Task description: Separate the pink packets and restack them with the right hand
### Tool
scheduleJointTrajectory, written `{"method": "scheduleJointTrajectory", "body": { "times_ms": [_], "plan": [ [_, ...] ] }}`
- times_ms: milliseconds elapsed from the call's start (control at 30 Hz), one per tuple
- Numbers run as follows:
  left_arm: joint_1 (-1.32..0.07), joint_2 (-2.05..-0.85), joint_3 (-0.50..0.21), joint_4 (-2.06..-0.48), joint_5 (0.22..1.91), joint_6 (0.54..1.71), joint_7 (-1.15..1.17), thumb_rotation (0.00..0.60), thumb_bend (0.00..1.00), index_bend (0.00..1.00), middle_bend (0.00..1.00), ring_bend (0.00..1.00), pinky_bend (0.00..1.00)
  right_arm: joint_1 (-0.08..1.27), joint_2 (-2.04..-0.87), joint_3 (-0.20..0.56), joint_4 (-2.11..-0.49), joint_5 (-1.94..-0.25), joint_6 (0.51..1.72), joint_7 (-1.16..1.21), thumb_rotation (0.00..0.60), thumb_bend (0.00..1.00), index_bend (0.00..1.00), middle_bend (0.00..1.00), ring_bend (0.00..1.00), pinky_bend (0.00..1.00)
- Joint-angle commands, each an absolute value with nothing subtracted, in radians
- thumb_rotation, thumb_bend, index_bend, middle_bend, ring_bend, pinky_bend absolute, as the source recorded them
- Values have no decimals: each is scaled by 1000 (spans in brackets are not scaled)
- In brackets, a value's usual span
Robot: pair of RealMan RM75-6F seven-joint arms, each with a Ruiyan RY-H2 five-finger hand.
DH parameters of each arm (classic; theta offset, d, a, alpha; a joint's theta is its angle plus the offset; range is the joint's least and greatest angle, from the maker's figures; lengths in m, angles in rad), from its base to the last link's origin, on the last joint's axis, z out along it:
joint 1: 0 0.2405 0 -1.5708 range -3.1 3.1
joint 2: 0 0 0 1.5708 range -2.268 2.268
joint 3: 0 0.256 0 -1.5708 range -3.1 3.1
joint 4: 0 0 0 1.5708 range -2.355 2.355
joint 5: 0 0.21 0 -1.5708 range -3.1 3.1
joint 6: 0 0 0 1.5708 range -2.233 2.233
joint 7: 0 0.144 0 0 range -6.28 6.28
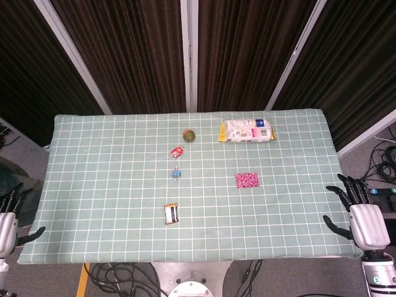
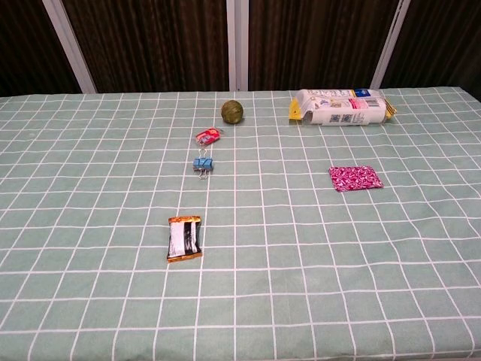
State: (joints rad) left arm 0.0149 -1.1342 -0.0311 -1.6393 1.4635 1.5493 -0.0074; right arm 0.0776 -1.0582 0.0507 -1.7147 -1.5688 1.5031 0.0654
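The pink patterned packets (image 1: 247, 180) lie flat as one small stack on the green checked cloth, right of centre; the chest view shows the stack (image 2: 355, 178) at mid right. My right hand (image 1: 361, 214) hangs open off the table's right edge, well to the right of and nearer than the packets, fingers spread and holding nothing. My left hand (image 1: 9, 216) is open off the left edge, far from them. Neither hand appears in the chest view.
A white snack bag (image 1: 247, 131) lies at the back right. A green ball (image 1: 189, 134), a small red packet (image 1: 177, 151), a blue binder clip (image 1: 177, 174) and a brown-and-white wrapper (image 1: 172, 213) run down the middle. Cables lie on the floor.
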Motion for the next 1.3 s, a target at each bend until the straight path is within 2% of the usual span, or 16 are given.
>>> {"method": "scheduleJointTrajectory", "body": {
  "times_ms": [33,467,600,800,933,967,1133,1300],
  "plan": [
    [16,-1132,-31,-1642,1463,1549,-6,600,56,197,154,133,137,76,-1058,48,-1710,-1570,1503,74,600,151,242,53,0,0],
    [29,-1124,-26,-1658,1467,1565,1,600,56,197,154,133,137,70,-1052,44,-1689,-1578,1516,106,600,151,243,54,0,0],
    [29,-1123,-26,-1661,1464,1560,3,600,57,197,154,132,138,88,-1062,51,-1692,-1568,1487,75,600,166,242,54,0,0],
    [30,-1122,-25,-1661,1464,1559,-1,600,56,197,154,132,137,193,-1098,78,-1728,-1508,1310,-32,592,243,242,49,0,0],
    [34,-1124,-24,-1657,1458,1558,4,600,56,197,154,133,137,293,-1152,113,-1731,-1417,1154,-127,440,378,243,19,0,0],
    [35,-1126,-25,-1656,1455,1558,6,600,56,197,154,133,137,313,-1170,121,-1722,-1391,1125,-145,423,411,245,18,0,0],
    [41,-1128,-25,-1654,1446,1560,7,600,56,197,154,132,137,401,-1288,157,-1641,-1258,1018,-238,415,552,257,12,0,0],
    [39,-1128,-24,-1653,1447,1554,11,600,56,197,154,132,137,481,-1400,175,-1525,-1145,929,-311,402,596,268,11,0,0]
  ]
}}
